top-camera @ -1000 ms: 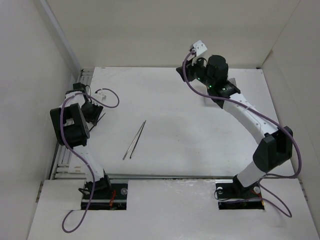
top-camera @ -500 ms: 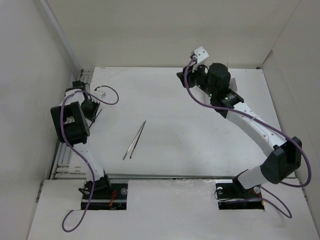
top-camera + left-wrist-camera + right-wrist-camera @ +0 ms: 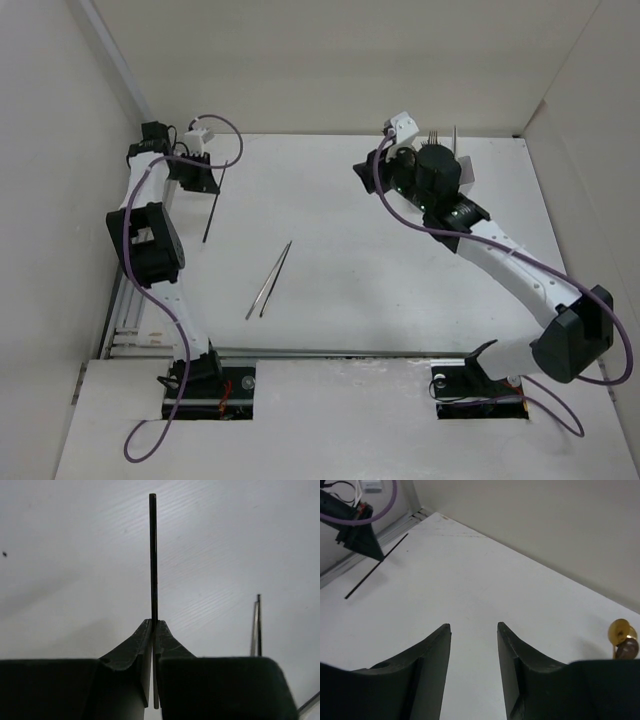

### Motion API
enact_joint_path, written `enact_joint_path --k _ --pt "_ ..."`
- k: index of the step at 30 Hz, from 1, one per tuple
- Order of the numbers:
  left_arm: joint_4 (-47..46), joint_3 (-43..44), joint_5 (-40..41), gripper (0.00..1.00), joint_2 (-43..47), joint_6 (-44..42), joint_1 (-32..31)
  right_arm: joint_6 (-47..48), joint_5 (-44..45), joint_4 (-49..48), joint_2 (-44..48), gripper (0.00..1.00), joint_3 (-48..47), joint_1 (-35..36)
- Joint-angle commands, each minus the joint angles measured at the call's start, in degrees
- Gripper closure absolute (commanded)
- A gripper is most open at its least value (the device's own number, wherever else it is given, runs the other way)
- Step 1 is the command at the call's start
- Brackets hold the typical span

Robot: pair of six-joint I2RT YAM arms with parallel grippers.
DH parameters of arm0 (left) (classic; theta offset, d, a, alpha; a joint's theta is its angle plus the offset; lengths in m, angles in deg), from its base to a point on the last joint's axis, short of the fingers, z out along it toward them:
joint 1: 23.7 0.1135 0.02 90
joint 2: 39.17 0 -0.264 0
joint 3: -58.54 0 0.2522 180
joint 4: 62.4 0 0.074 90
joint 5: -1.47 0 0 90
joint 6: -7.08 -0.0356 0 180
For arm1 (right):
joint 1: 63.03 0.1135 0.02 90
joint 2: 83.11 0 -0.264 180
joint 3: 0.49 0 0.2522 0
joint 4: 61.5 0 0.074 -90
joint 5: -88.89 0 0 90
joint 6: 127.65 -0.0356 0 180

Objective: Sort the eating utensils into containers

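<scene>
1. Top view: left fingers (image 3: pixel 208 178) are near the far-left corner, clamped on a dark chopstick (image 3: pixel 210 215) held nearly level. Chopstick pair (image 3: pixel 270 280) lies mid-surface (image 3: pixel 350 300). Container (image 3: pixel 466 172) sits at the far-right edge, mostly hidden under the right arm.
2. Left wrist: the pinch is near the middle. Carry slowly, turn it vertical, and line it up with a compartment before release.
3. Right wrist: right fingers (image 3: pixel 437 650) are apart and empty, with a gold spoon head (image 3: pixel 620 629) beside them.

The desk (image 3: pixel 400 260) is white and matt, with faint fine lines like grain. The left tool (image 3: pixel 152 627) and the right tool (image 3: pixel 474 630) look like dull black plastic. The thin black handle (image 3: pixel 153 555) is smooth and a bit shiny. The chopsticks (image 3: pixel 268 280) look like shiny grey metal. The gold spoon head (image 3: pixel 619 629) is glossy.
</scene>
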Motion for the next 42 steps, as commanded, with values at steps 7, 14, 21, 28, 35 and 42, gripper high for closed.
enact_joint_path --k 7,14,21,28,35,42 --pt "-7.5 10.0 -12.1 1.0 15.3 12.8 -8.5 -13.3 -13.7 -10.0 -12.3 0.16 -10.5 4.3" --pt "-15.5 8.1 -13.9 1.0 23.2 21.1 -10.3 -23.5 -20.0 -22.5 -25.6 0.07 -21.2 5.9" --pt "-15.8 6.1 -13.4 1.0 25.5 21.1 -14.1 -29.5 -25.6 -31.4 -31.5 0.12 -23.7 6.4" --pt "-16.3 4.4 -12.8 1.0 26.0 22.8 -14.7 -30.1 -26.2 -31.5 -34.1 0.15 -25.9 6.4" --pt "-15.8 2.0 -12.3 1.0 27.0 22.8 -15.8 -31.8 -24.7 -32.1 -35.4 0.21 -27.4 6.4" --pt "-16.4 -1.9 -12.8 1.0 27.6 23.4 -16.9 -33.0 -24.7 -32.1 -39.4 0.36 -31.5 6.4"
